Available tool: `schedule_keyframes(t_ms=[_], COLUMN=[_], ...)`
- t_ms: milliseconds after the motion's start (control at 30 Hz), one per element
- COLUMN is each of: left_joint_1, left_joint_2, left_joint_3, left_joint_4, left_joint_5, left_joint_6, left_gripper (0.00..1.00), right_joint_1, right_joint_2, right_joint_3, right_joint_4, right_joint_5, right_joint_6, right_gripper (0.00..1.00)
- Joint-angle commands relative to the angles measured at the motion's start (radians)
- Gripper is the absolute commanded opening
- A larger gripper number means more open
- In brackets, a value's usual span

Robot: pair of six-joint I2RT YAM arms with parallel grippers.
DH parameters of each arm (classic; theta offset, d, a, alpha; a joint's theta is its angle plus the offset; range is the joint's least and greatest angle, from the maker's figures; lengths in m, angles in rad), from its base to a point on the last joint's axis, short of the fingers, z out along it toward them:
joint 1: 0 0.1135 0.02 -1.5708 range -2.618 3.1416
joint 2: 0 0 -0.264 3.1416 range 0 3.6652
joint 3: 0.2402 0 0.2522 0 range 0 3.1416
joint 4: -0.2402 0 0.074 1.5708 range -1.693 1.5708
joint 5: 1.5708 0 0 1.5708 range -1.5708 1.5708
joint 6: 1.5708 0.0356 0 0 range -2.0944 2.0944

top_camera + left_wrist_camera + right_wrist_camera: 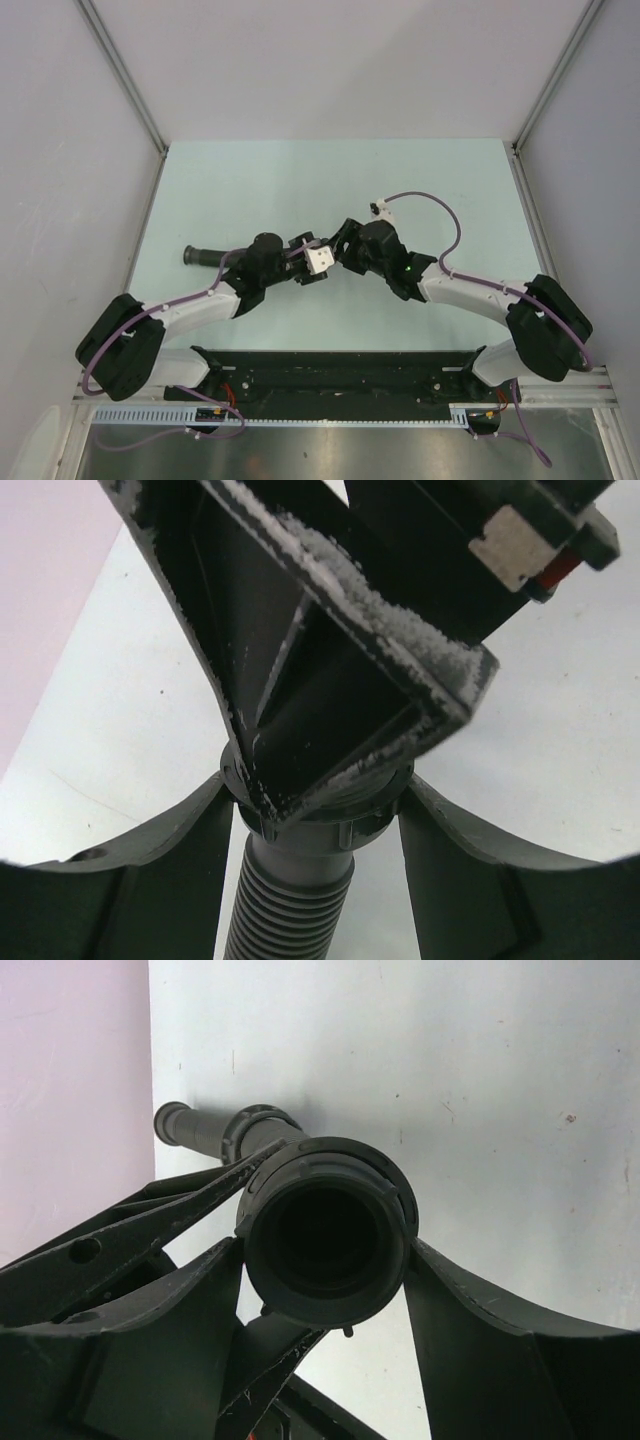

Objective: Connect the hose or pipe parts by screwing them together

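A black ribbed hose [203, 256] is held level over the table, its free end pointing left. My left gripper [320, 830] is shut on the hose's collar [345, 832], just above the ribbed tube [285, 910]. In the top view the left gripper [296, 264] meets the right gripper [336, 250] at the table's middle. In the right wrist view the black ring nut [325, 1230] faces the camera with its bore open, on the hose's near end. My right gripper [326, 1260] is opening around that ring nut, a finger on each side. The hose [215, 1132] runs on behind it.
The pale green table [420, 190] lies between grey walls [60, 150]. A purple cable [440, 215] loops above the right arm. The right arm's finger [330, 660] crosses close over the left wrist view. The black base rail [330, 372] runs along the near edge.
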Motion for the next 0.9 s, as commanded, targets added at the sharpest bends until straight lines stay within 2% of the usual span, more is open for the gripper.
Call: schedule_keyframes(t_ms=[0,467,867], left_joint_1=[-0.04,0.006,0.072], left_joint_2=[-0.064,-0.09,-0.141], left_joint_3=[0.043,0.029,0.01], left_joint_4=[0.244,0.25,0.25], left_joint_5=[0.141,0.172,0.259], left_joint_6=[-0.03,-0.06,-0.109], left_gripper=[0.0,0.0,0.0], right_joint_1=[0.039,-0.023,-0.077], right_joint_2=[-0.031,-0.183,-0.306], right_joint_3=[0.039,0.038,0.038], right_joint_4=[-0.023,-0.109,-0.199], right_joint_5=[-0.04,-0.012,-0.095], right_joint_6=[-0.005,-0.078,-0.13], right_gripper=[0.69,0.74,0.75])
